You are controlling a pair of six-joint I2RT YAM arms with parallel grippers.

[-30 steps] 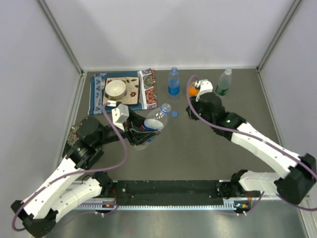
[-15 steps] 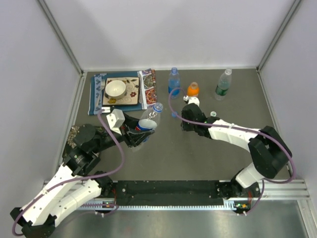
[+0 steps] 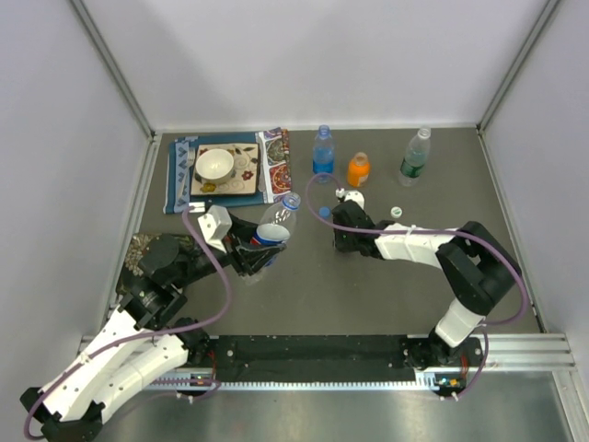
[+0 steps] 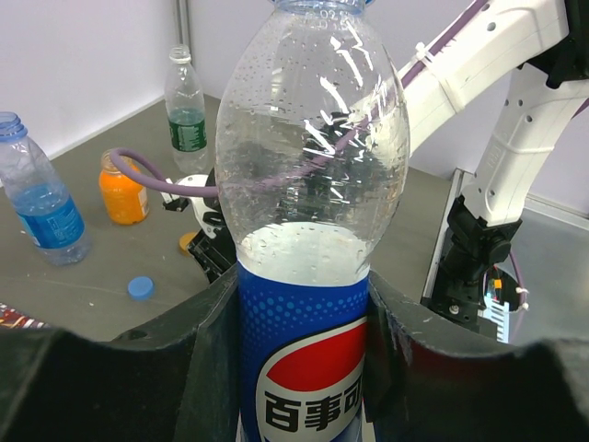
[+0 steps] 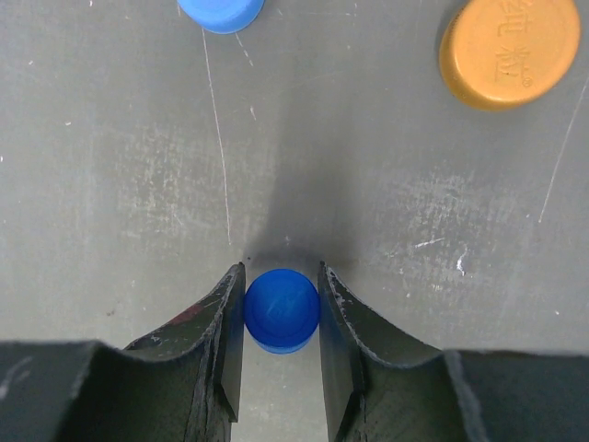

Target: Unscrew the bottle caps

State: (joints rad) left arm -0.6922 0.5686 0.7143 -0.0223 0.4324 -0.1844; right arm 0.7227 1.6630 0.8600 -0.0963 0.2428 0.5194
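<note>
My left gripper (image 3: 255, 247) (image 4: 304, 318) is shut on a clear Pepsi bottle (image 3: 274, 226) (image 4: 308, 184) with a blue label, and holds it tilted off the table. Its neck has no cap. My right gripper (image 3: 340, 238) (image 5: 282, 276) points down at the table and is shut on a blue cap (image 5: 282, 311). A second blue cap (image 5: 221, 11) (image 4: 140, 287) and an orange cap (image 5: 509, 51) lie just beyond it. A white cap (image 3: 397, 211) lies to the right. A blue-labelled bottle (image 3: 322, 153), an orange bottle (image 3: 358, 169) and a greenish bottle (image 3: 415, 155) stand uncapped at the back.
A patterned mat (image 3: 272, 164) with a white bowl (image 3: 213, 165) lies at the back left. The right arm's purple cable (image 3: 317, 189) loops above the table near the blue-labelled bottle. Grey walls close the table on three sides.
My right arm swung from beside the orange bottle at the back to the left and came down to the table around a blue cap. My left gripper drew the bottle slightly left.
</note>
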